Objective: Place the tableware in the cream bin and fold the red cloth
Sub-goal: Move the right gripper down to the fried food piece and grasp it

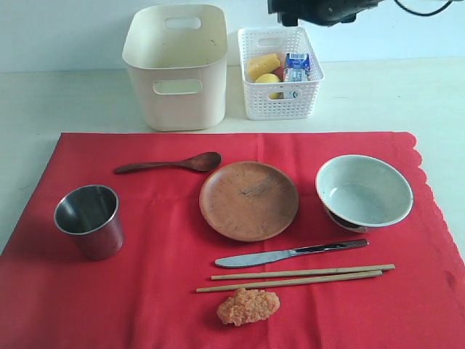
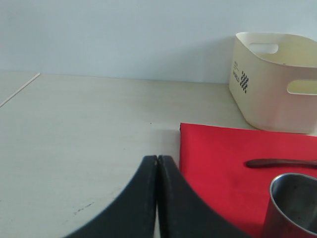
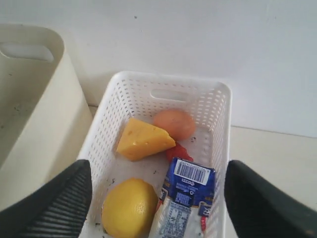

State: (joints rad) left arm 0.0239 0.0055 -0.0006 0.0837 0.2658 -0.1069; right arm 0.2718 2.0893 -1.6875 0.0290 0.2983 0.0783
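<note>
Red cloth (image 1: pixel 145 291) lies spread flat, carrying steel cup (image 1: pixel 89 218), wooden spoon (image 1: pixel 171 164), brown plate (image 1: pixel 248 201), grey-green bowl (image 1: pixel 363 190), knife (image 1: pixel 290 254) and chopsticks (image 1: pixel 298 276). Cream bin (image 1: pixel 178 113) stands just behind the cloth's far edge, with white basket (image 1: pixel 280 105) beside it. Right gripper (image 3: pixel 156 193) hangs above the basket, jaws spread wide, nothing held. Left gripper (image 2: pixel 157 163) sits over the table (image 2: pixel 74 148) beside the cloth's corner, jaws pressed together, empty.

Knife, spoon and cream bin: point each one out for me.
knife (image 1: pixel 290 254), exterior view, where blade meets handle
spoon (image 1: pixel 168 165), exterior view, middle of handle
cream bin (image 1: pixel 176 113), exterior view, front wall below the cut-out
</note>
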